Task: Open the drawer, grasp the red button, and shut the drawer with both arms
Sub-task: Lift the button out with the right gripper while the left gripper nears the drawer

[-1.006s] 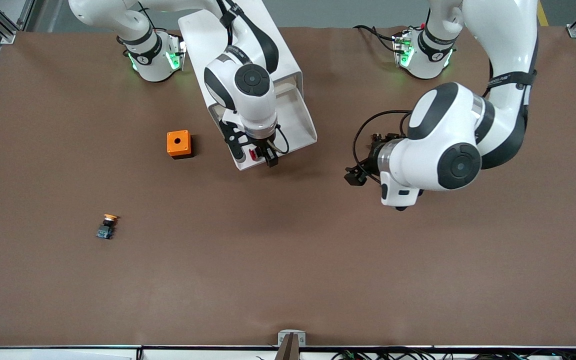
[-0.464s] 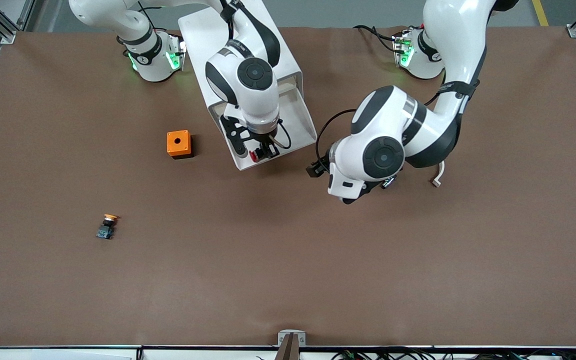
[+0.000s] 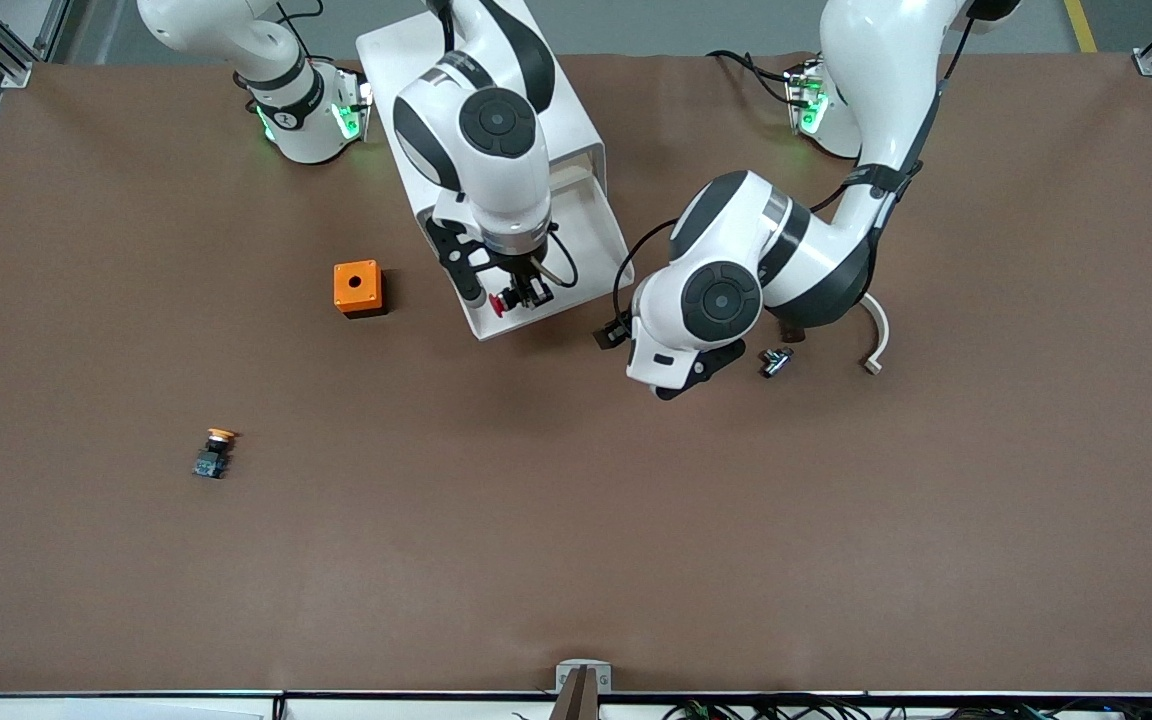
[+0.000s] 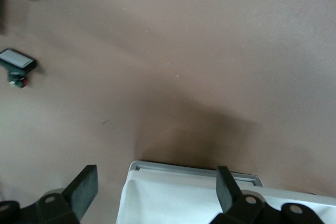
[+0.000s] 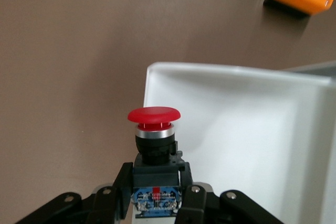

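Two arms worked at the open drawer (image 3: 576, 262), which stuck out of the white cabinet (image 3: 391, 60) near the table's twelve o'clock edge. The right gripper (image 3: 521, 296) was clamped on the button (image 5: 154, 140), red cap showing, held over the drawer's front corner. The left gripper (image 4: 152, 192) hovered with jaws spread wide at the drawer's front rim, holding nothing. Judging by this, the grab looked done and the closing step was at hand: next, lift the button clear, then push the drawer front toward twelve o'clock.
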You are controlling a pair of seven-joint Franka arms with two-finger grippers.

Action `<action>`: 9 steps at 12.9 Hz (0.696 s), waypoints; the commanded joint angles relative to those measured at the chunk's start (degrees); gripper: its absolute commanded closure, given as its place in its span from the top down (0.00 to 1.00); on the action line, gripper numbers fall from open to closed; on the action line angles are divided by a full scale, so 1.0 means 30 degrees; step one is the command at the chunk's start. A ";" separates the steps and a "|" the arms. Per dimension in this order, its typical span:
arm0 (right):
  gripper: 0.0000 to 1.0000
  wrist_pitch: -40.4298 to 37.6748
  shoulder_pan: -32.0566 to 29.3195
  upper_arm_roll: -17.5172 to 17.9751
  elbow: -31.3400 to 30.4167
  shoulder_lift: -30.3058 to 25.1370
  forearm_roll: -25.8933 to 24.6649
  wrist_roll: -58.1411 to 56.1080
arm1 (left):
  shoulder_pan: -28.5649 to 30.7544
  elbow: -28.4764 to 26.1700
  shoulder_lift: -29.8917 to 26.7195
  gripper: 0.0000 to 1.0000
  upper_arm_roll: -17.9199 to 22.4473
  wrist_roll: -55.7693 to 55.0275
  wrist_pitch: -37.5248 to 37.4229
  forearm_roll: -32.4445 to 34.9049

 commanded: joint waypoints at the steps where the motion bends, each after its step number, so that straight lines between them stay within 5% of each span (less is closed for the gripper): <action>1: 0.16 -0.1660 -0.1621 0.0069 0.1070 -0.0192 0.0031 -0.4075 | -0.0774 -0.1876 -0.0316 1.00 0.0035 0.0418 0.2425 0.0742; 9: 0.14 -0.2810 -0.8678 0.0040 0.2333 0.0012 -0.0203 -1.8050 | -0.2444 -0.2555 0.1090 1.00 -0.0111 0.1271 0.4778 0.1654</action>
